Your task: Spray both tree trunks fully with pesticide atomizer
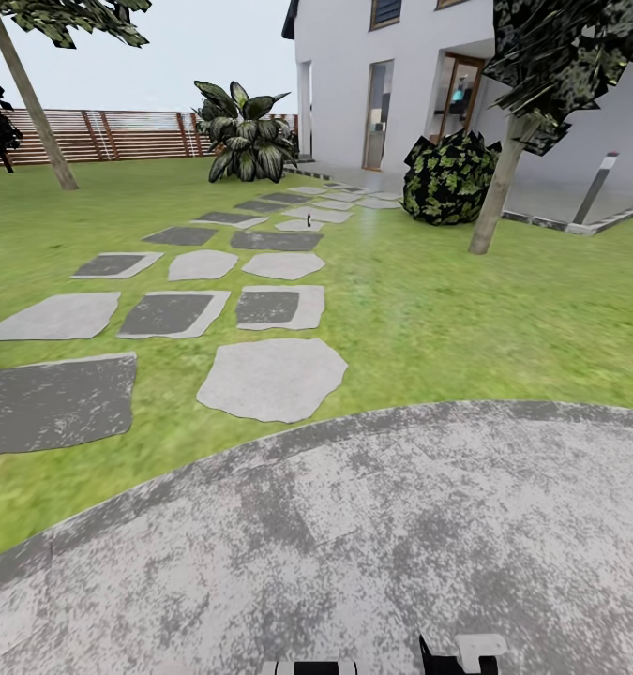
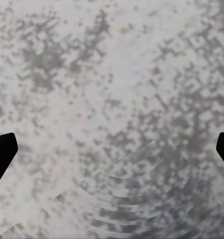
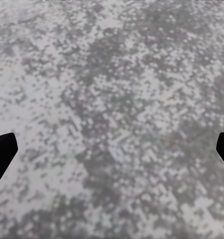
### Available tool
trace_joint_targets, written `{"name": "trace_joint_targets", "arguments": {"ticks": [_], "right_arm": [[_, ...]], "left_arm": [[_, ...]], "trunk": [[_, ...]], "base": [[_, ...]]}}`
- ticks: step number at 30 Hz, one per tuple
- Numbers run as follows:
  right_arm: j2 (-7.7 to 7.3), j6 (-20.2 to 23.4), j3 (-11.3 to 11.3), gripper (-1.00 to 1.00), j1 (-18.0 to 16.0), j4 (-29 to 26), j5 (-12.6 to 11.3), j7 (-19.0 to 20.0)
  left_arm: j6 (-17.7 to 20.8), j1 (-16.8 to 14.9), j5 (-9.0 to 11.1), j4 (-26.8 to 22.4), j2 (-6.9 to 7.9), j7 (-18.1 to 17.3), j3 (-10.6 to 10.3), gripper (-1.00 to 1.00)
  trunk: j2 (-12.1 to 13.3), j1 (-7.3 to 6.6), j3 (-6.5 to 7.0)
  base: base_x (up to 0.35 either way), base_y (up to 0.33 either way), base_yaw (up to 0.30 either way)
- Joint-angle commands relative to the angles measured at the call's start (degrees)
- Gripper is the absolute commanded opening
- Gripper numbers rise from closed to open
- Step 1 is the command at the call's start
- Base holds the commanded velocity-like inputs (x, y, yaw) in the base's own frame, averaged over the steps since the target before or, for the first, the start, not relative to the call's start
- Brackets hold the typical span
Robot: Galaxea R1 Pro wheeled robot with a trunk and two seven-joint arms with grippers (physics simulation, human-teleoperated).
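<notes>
Your left gripper (image 2: 112, 149) and right gripper (image 3: 112, 149) both hang over mottled grey paving (image 1: 372, 544), fingers spread wide, nothing between them. The pesticide atomizer (image 1: 308, 223) — a tiny dark speck — stands far up the stepping-stone path. The trees (image 1: 35, 103) (image 1: 499, 187) flank the lawn (image 1: 466, 319).

Flat, even daylight with no cast shadows; the grass (image 1: 466, 309) smears softly, and wrist views of the paving (image 2: 112, 99) look pixelated.
</notes>
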Motion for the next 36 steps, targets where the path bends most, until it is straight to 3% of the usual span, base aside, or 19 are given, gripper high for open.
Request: {"name": "trace_joint_targets", "arguments": {"ticks": [1,14,36], "right_arm": [[0.01,-0.01,-0.02,1.00,0.00,-0.01,-0.02,0.01],[0.37,-0.12,-0.36,1.00,0.00,-0.03,-0.12,-0.22],[0.38,0.05,0.03,1.00,0.00,-0.04,0.05,0.04]], "left_arm": [[-0.02,-0.01,0.00,0.00,0.05,-0.03,0.00,1.00],[-0.09,-0.03,0.60,0.00,-0.01,-0.11,0.06,1.00],[-0.18,-0.03,0.62,0.00,0.23,0.54,0.18,1.00]], "trunk": [[0.00,0.00,0.00],[0.00,0.00,0.00],[0.00,0.00,-0.37]], "base": [[0.000,0.000,0.000],[0.026,0.000,0.000],[0.324,0.000,0.024]]}}
